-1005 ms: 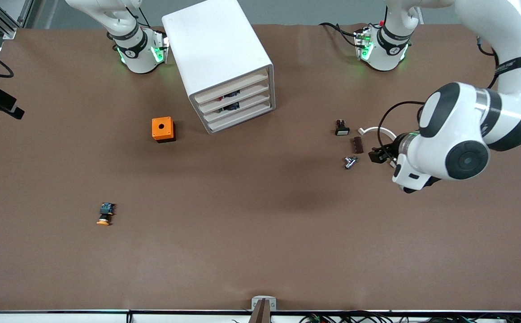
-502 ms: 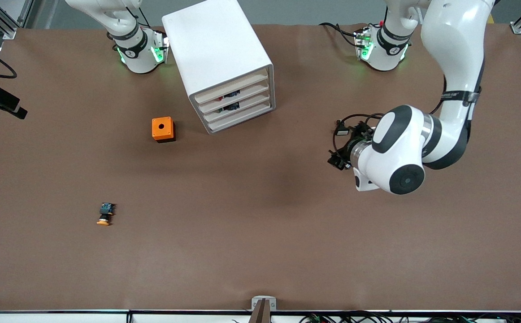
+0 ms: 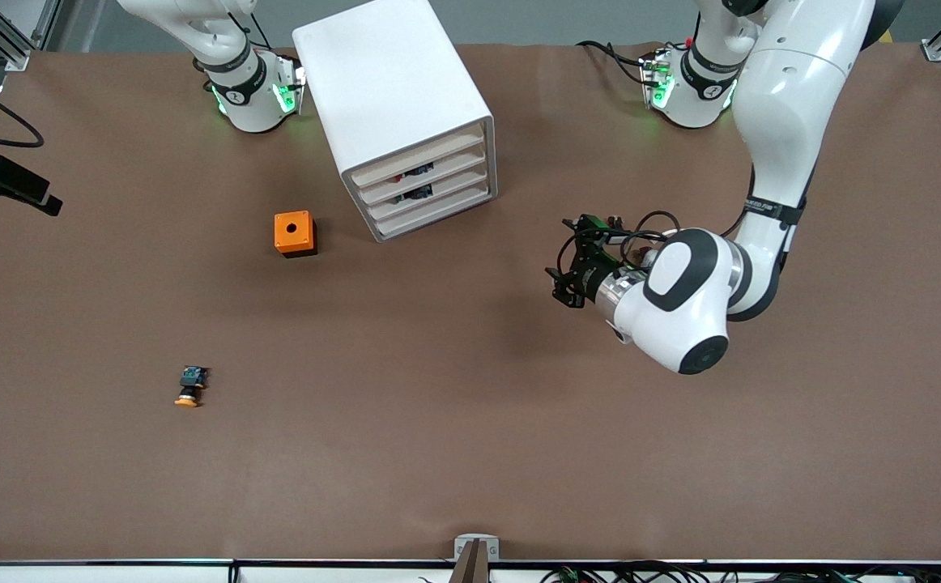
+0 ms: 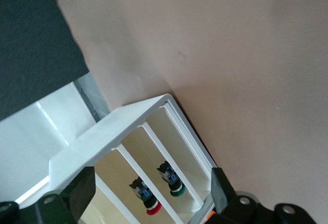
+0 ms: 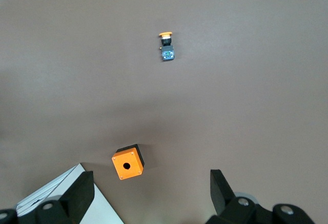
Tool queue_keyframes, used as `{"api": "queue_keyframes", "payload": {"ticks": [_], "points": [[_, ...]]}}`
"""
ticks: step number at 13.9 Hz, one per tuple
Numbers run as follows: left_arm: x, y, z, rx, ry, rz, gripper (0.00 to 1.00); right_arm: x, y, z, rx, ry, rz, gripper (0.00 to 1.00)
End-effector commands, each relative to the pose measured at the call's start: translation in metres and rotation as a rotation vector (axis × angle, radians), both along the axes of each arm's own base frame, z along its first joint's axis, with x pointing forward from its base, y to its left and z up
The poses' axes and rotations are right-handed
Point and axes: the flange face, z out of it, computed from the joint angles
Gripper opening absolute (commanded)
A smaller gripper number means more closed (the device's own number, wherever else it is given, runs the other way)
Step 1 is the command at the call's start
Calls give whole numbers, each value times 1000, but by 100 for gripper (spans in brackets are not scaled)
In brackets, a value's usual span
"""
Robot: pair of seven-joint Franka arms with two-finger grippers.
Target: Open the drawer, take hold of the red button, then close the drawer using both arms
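Note:
The white four-drawer cabinet (image 3: 393, 97) stands near the right arm's base. The drawer (image 3: 430, 173), second from its top, is shut. In the left wrist view the drawer (image 4: 120, 180) holds the red-capped button (image 4: 149, 203). My left gripper (image 3: 564, 285) is open and empty well above the table, beside the cabinet toward the left arm's end, and its fingers (image 4: 84, 190) frame the drawer fronts. My right gripper (image 5: 151, 185) is open and empty high over the table. It looks down on the cabinet corner (image 5: 56, 201).
A green-capped button (image 4: 174, 187) lies in the drawer below. An orange box with a hole (image 3: 295, 233) sits beside the cabinet, also in the right wrist view (image 5: 128, 162). An orange-capped button (image 3: 189, 387) lies nearer the front camera, also in the right wrist view (image 5: 166, 47).
My left arm has swung its gripper from the left arm's end of the table toward the cabinet, passing over small parts that it now covers. The drawers stay shut.

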Motion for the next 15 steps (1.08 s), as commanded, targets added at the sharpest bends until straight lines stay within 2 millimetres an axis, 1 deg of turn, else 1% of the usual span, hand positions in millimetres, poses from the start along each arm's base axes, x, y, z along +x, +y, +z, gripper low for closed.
{"api": "queue_keyframes", "payload": {"ticks": [1, 2, 4, 5, 6, 7, 8, 9, 10, 11, 13, 15], "points": [[-10, -30, -23, 58, 157, 104, 98, -1, -4, -6, -10, 13, -3, 100], [-18, -47, -36, 109, 217, 142, 98, -2, -4, -6, -9, 14, -3, 100], [-21, -72, -54, 218, 299, 295, 98, -3, -5, -12, -8, 28, -6, 100], [-38, -96, -60, 261, 341, 299, 98, -4, -7, -13, -8, 33, -9, 100], [-48, -110, -65, 288, 363, 305, 97, -4, -9, -13, -7, 34, -12, 100], [-54, -121, -70, 293, 399, 323, 92, -5, -9, -16, -7, 40, -13, 100], [-63, -133, -76, 289, 448, 333, 85, -5, -9, -20, -6, 43, -12, 100], [-67, -139, -75, 283, 468, 338, 79, -6, -9, -20, -6, 45, -15, 100], [-71, -145, -73, 285, 474, 334, 78, -7, -9, -19, -6, 45, -15, 100], [-79, -153, -73, 293, 479, 322, 74, -8, -9, -19, -6, 46, -15, 100], [-104, -174, -73, 314, 473, 265, 72, -9, -9, -18, -6, 50, -19, 100], [-109, -175, -74, 318, 488, 249, 67, -11, -9, -16, -6, 45, -19, 100]]}}
